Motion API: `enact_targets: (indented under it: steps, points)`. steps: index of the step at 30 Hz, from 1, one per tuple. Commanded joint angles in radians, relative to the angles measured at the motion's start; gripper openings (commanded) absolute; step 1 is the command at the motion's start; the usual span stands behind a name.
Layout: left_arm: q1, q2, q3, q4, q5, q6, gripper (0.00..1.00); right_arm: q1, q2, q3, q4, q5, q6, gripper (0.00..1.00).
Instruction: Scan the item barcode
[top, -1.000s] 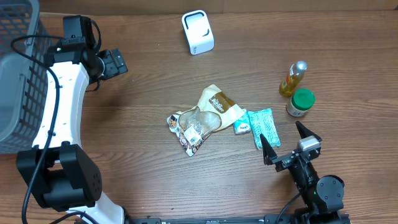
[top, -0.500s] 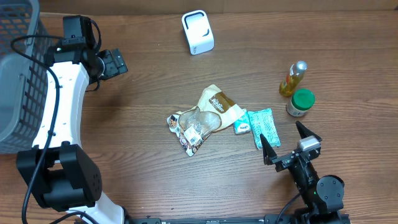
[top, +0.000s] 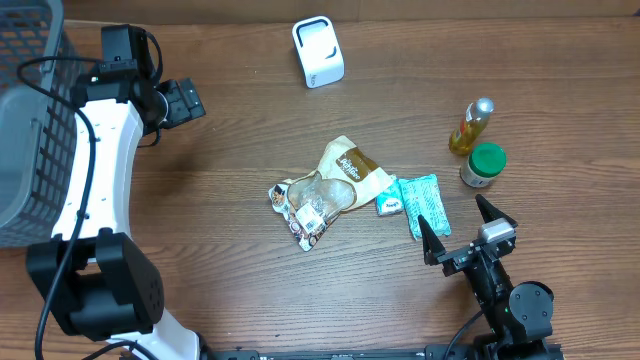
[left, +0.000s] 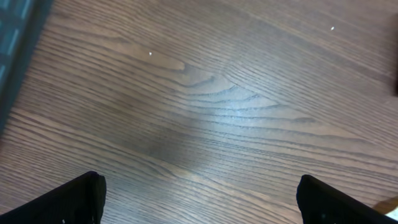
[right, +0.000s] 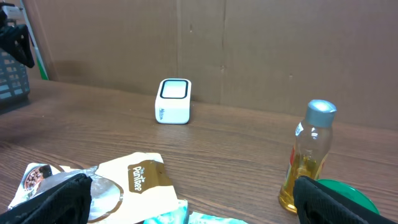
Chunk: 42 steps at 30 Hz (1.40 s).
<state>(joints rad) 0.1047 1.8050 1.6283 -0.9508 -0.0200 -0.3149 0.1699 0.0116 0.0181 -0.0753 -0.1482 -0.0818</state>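
Evidently the left gripper (top: 188, 102) and right gripper (top: 450, 212) both stood released, empty — the teal packet (top: 425, 205) lay lengthwise near-to-far, its near end toward the right one.

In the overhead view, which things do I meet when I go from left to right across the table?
Basket → left gripper → white scanner → teal packet → green-lidded jar.

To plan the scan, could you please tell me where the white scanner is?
In the overhead view the scanner stands on the far side of the table, near the middle, beyond the snack bags.
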Motion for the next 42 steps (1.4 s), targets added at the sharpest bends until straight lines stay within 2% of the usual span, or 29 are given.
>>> enact_targets:
  steps: [1,3,10,18,22,25,28,30,32,37,40,42]
  points:
    - [-0.003,-0.146,0.011,0.001,-0.006,0.004,1.0,-0.008,-0.009,-0.01,0.002,0.016,-0.003,1.0]
    - [-0.003,-0.263,0.011,0.002,-0.006,0.004,0.99,-0.008,-0.009,-0.01,0.002,0.016,-0.003,1.0]
    - [-0.003,-0.488,0.011,0.001,-0.006,0.004,1.0,-0.008,-0.009,-0.01,0.002,0.016,-0.003,1.0]
    - [-0.003,-0.516,0.01,-0.04,-0.033,0.004,1.0,-0.008,-0.009,-0.01,0.002,0.016,-0.003,1.0]
    - [-0.003,-0.516,-0.007,-0.145,-0.04,0.004,1.0,-0.008,-0.009,-0.01,0.002,0.016,-0.003,1.0]
    - [-0.004,-0.519,-0.074,-0.262,-0.019,0.003,1.0,-0.008,-0.009,-0.01,0.002,0.016,-0.003,1.0]
    - [-0.009,-0.539,-0.204,-0.25,0.016,-0.004,1.0,-0.008,-0.009,-0.01,0.002,0.016,-0.003,1.0]
    - [-0.009,-0.56,-0.308,-0.183,0.03,-0.005,1.0,-0.008,-0.009,-0.01,0.002,0.016,-0.003,1.0]
    - [-0.01,-0.592,-0.427,-0.048,0.049,-0.008,1.0,-0.008,-0.009,-0.01,0.002,0.016,-0.003,1.0]
    - [-0.014,-0.701,-0.672,0.387,0.146,-0.007,1.0,-0.008,-0.009,-0.01,0.002,0.016,-0.003,1.0]
    - [-0.027,-0.776,-0.794,0.673,0.15,-0.006,1.0,-0.008,-0.009,-0.01,0.002,0.016,-0.003,1.0]
    - [-0.032,-0.814,-0.855,0.805,0.148,-0.003,1.0,-0.008,-0.009,-0.01,0.002,0.016,-0.003,1.0]
